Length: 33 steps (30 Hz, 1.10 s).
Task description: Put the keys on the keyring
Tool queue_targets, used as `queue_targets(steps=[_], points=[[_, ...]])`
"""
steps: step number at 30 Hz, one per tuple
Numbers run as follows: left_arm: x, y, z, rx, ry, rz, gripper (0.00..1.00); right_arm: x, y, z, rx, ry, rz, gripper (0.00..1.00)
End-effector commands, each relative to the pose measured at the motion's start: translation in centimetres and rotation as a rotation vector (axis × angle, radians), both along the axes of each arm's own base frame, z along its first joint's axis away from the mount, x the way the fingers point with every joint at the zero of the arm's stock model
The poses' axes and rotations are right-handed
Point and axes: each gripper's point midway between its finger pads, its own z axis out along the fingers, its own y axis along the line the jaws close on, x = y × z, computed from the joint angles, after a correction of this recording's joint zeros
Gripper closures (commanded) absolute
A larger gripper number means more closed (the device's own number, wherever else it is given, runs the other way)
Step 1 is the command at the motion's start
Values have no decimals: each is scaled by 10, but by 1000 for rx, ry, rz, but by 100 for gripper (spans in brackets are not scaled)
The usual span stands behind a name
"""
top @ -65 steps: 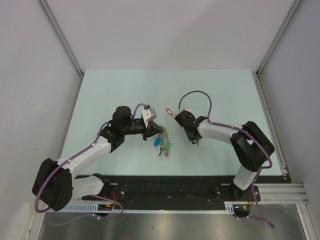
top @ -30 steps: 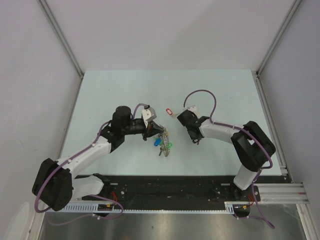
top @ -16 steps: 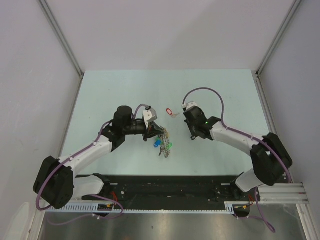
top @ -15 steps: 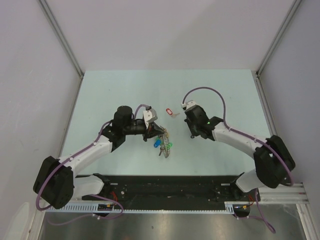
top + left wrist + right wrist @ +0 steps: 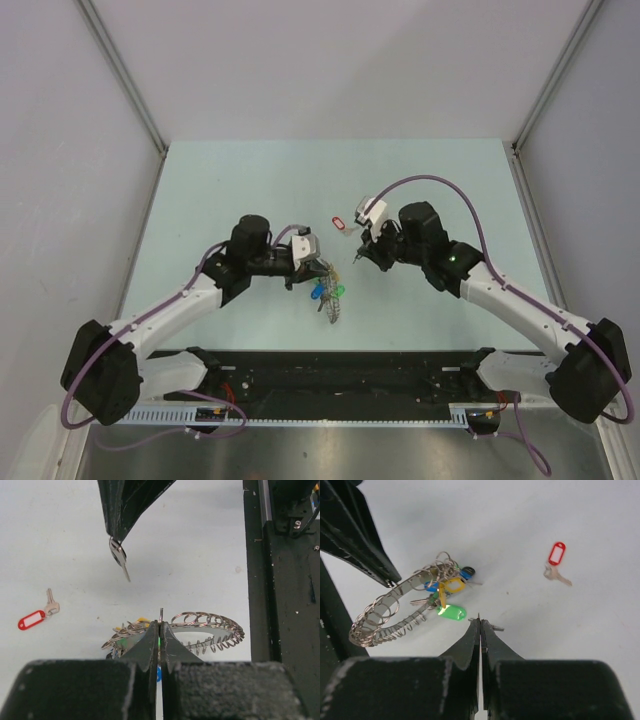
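Note:
The keyring (image 5: 330,296) is a thin wire hoop strung with small split rings and green, blue and yellow tags. My left gripper (image 5: 161,625) is shut on its wire, holding one side of the hoop (image 5: 210,626) off the table. My right gripper (image 5: 480,622) is shut on a small silver key (image 5: 120,559), which hangs from its tips a little right of and above the hoop (image 5: 390,611). In the top view the two grippers, left (image 5: 318,268) and right (image 5: 358,255), face each other closely. A key with a red tag (image 5: 342,223) lies flat on the table behind them.
The pale green table (image 5: 220,190) has grey walls on three sides. The black base rail (image 5: 340,370) runs along the near edge and shows at the right of the left wrist view (image 5: 285,580). The red-tag key (image 5: 556,560) is the only loose item nearby.
The right arm has swung its elbow out to the right, and its gripper has risen from the table and moved left toward the keyring. The left gripper has shifted slightly toward the near edge with the hoop.

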Motion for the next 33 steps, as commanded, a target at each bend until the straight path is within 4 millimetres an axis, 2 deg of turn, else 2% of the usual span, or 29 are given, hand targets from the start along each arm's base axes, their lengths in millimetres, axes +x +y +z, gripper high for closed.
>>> queue_targets(steps=[1, 5, 9, 16, 20, 33], points=[[-4, -2, 35, -16, -197, -58, 100, -18, 20, 24, 79, -88, 217, 100], [-6, -2, 31, 10, -224, -63, 100, -36, 28, 20, 114, -87, 337, 100], [-10, -5, 31, 6, -243, -78, 100, -47, 30, 15, 158, -115, 378, 100], [-11, -12, 36, -45, -252, -86, 100, -58, 29, 27, 217, -190, 415, 100], [-16, -17, 43, -91, -233, -109, 100, -61, 29, 27, 226, -200, 431, 100], [-23, -23, 43, -126, -183, -147, 100, -61, 31, 22, 216, -197, 453, 100]])
